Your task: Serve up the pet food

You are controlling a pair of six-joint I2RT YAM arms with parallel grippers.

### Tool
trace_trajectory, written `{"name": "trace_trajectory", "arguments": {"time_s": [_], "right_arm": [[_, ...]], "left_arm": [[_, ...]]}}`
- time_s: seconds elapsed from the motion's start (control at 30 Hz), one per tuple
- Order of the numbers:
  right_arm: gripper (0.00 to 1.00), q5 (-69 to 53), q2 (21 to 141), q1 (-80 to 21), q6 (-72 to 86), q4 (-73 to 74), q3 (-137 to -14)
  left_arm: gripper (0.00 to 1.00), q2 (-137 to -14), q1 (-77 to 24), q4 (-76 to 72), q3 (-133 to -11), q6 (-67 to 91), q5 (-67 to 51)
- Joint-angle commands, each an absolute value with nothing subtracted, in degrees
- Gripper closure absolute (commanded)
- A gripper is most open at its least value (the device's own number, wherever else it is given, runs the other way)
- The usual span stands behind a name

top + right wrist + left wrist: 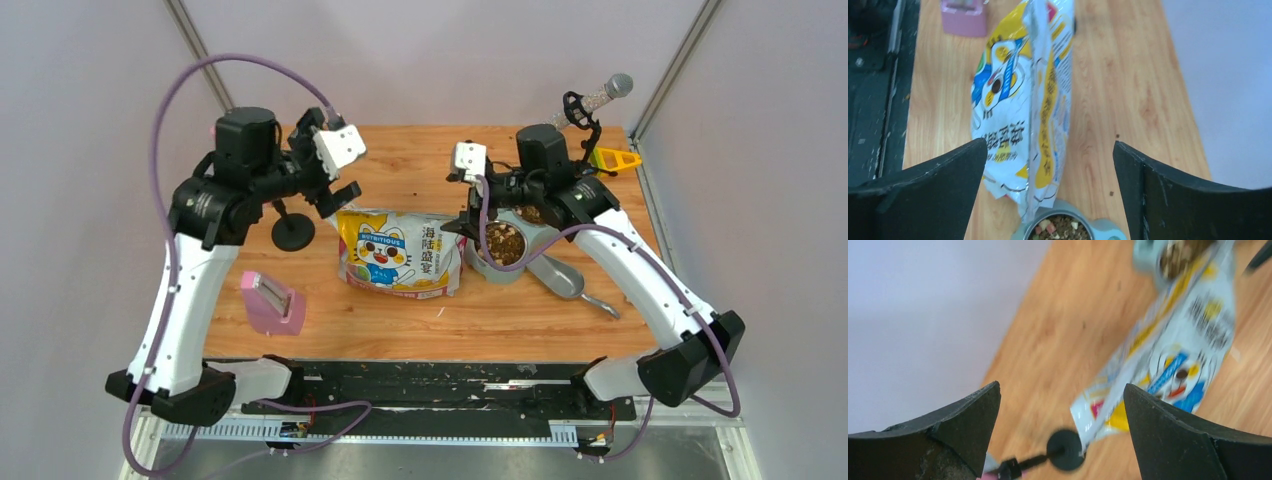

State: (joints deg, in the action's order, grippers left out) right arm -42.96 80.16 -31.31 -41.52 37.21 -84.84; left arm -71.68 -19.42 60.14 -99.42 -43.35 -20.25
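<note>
Both tools stand wide: the left gripper and the right gripper hold nothing. The pet food sits heaped in the grey bowl, just beside the bag. Expect spillage if either arm drags the bag or clips the bowl in passing. The wooden table carries a few stray crumbs. Plain pale walls enclose it on three sides.
</note>
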Motion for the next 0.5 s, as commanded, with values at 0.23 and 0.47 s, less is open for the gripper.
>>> {"name": "trace_trajectory", "arguments": {"time_s": [0.23,0.47], "right_arm": [[0.0,-8.8,68.7,-23.0,7.8,11.6,-79.1],[0.0,0.9,63.1,-5.6,22.4,16.2,-67.9]], "left_arm": [[0.0,-77.5,-23.8,37.2,-111.6,7.7,10.2],[0.0,-79.2,-23.7,45.2,-100.9,19.7,34.3]]}}
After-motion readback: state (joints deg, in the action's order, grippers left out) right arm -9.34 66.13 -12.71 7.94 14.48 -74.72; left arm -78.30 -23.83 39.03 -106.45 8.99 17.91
